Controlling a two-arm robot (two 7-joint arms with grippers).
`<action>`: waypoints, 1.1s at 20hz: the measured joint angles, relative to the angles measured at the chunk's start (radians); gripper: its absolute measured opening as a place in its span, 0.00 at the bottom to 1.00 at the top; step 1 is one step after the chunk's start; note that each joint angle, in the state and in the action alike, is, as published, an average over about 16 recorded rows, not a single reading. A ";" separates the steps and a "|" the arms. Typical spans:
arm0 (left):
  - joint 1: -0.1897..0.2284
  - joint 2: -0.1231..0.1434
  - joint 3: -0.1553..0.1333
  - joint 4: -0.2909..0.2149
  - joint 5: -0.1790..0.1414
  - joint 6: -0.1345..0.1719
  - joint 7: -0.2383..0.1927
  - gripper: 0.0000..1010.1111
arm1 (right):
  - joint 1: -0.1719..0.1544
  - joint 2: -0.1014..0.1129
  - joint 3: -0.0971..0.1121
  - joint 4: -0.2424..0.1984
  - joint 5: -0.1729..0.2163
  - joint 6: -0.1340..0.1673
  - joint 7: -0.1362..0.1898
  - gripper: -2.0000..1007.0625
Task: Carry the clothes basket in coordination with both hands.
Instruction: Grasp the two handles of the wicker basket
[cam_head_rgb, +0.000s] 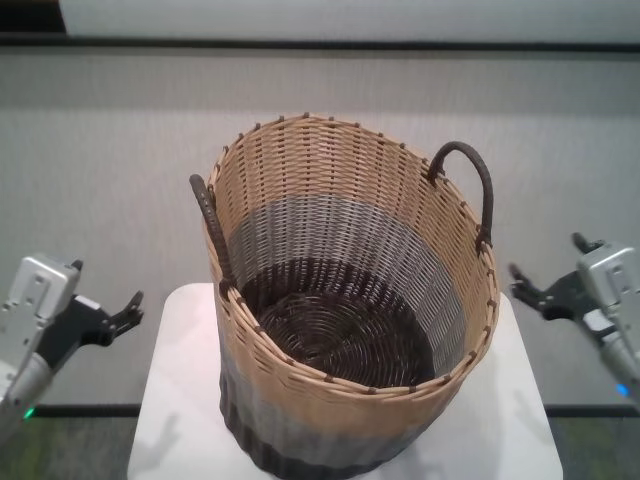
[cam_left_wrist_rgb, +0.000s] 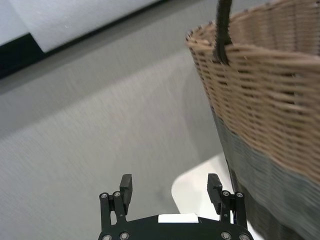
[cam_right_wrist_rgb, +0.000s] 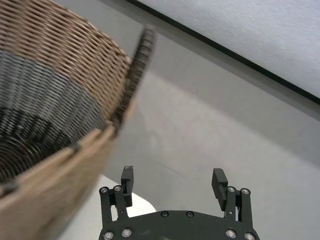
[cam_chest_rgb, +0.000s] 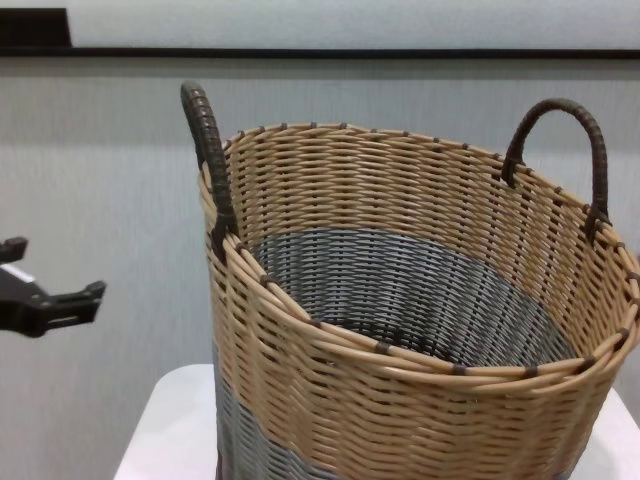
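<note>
Looking down from the head view, the clothes basket (cam_head_rgb: 350, 320) stands on a small white table (cam_head_rgb: 180, 400), and the two arms flank it: the left gripper (cam_head_rgb: 128, 312) waits off its left wall, the right gripper (cam_head_rgb: 528, 288) off its right wall, neither touching the wicker. That symmetry looks deliberate, since a two-handed lift would want each arm level with its own dark loop, the left handle (cam_head_rgb: 212, 232) and the right handle (cam_head_rgb: 470, 185). Inside, the basket holds nothing; only its dark woven floor shows. From the left wrist view, the left gripper's fingers (cam_left_wrist_rgb: 125, 190) stand spread with bare air between them, the basket wall (cam_left_wrist_rgb: 265, 115) rising ahead and to one side, its handle above the rim farther on. From the right wrist view, the right gripper (cam_right_wrist_rgb: 174, 184) is likewise spread and holds nothing, with the rim and handle (cam_right_wrist_rgb: 140, 70) ahead and beyond its fingertips. From the chest view, only the left gripper (cam_chest_rgb: 50, 300) shows, apart from the basket wall and lower than the handle it would have to reach.
</note>
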 joint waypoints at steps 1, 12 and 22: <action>0.003 0.009 -0.004 -0.011 -0.005 0.011 -0.011 0.99 | -0.006 0.010 0.008 -0.012 0.004 0.013 0.008 0.99; 0.014 0.101 -0.070 -0.153 -0.081 0.115 -0.158 0.99 | -0.068 0.125 0.153 -0.183 0.178 0.230 0.168 0.99; -0.004 0.088 -0.110 -0.179 -0.104 0.108 -0.204 0.99 | -0.040 0.098 0.260 -0.266 0.408 0.395 0.301 0.99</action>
